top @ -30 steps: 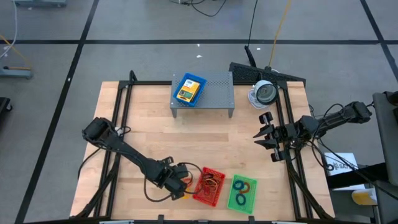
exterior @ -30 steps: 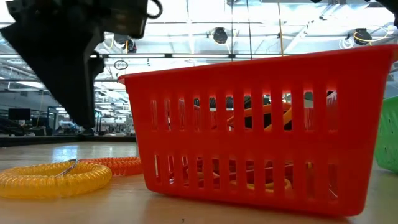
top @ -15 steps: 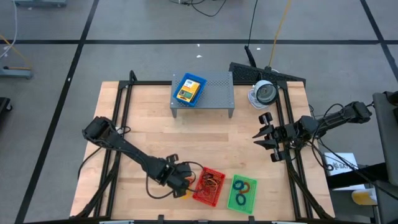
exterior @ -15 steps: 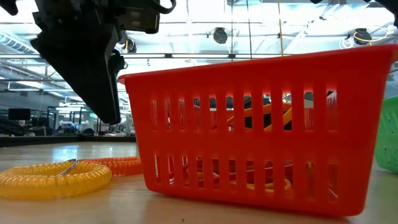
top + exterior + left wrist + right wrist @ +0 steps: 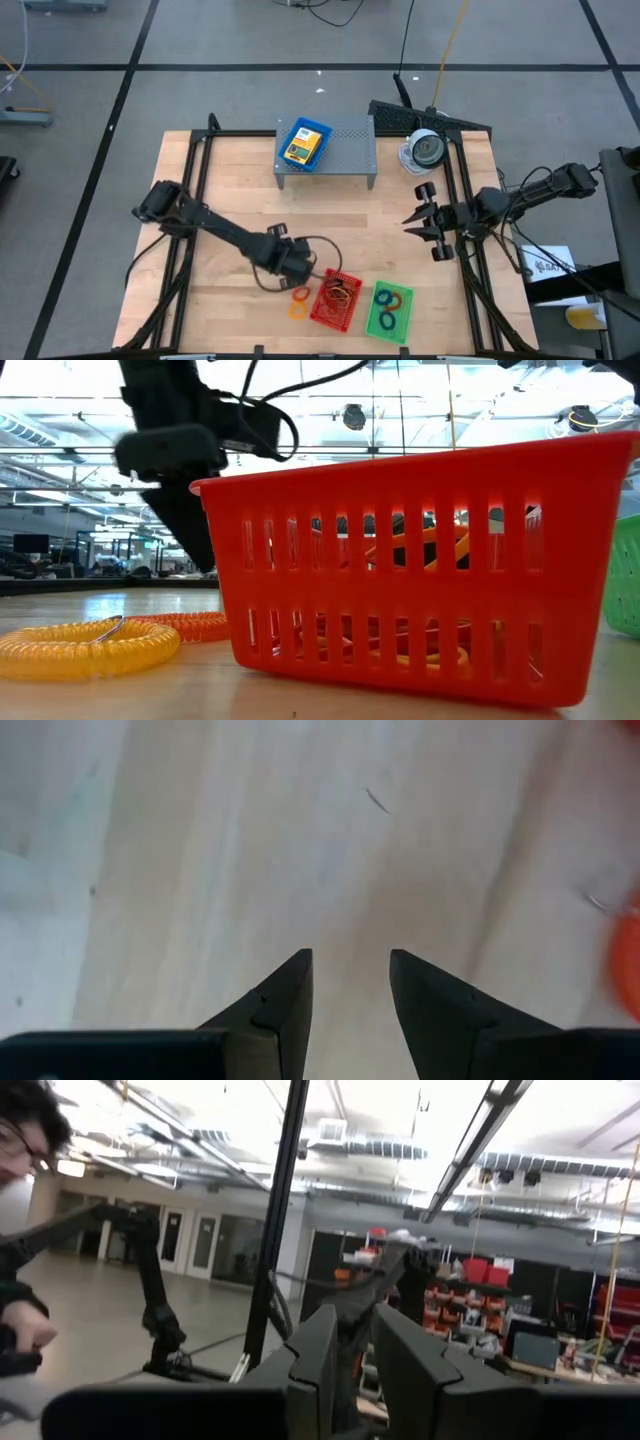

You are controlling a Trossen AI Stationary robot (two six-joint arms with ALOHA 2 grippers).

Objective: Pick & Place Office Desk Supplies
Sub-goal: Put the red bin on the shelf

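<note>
My left gripper (image 5: 292, 266) (image 5: 350, 956) hangs open over bare wood, fingers pointing steeply down, just beyond the red mesh tray's (image 5: 335, 299) (image 5: 420, 560) left far corner. An orange coil ring (image 5: 301, 295) (image 5: 185, 625) and a yellow coil ring (image 5: 297, 311) (image 5: 90, 646) lie flat on the table left of that tray, nearer the front edge than the gripper. Orange and reddish loops lie in the red tray. The green tray (image 5: 388, 311) holds blue rings and an orange-red one. My right gripper (image 5: 416, 222) (image 5: 357, 1325) is raised at the table's right side, a narrow gap between its fingers, nothing in it.
A grey perforated shelf (image 5: 350, 150) stands at the far middle, with a blue tray (image 5: 303, 143) holding a yellow box on its left end. A round white-and-grey device (image 5: 425, 150) sits at the far right. A person shows at the right wrist view's edge (image 5: 20, 1140). Bare wood spreads across the table's middle.
My left gripper has swung away from the two coil rings toward the table's far edge and a little right, rolling as it went, with its finger gap unchanged. The rings lie where they were, now uncovered in the high view.
</note>
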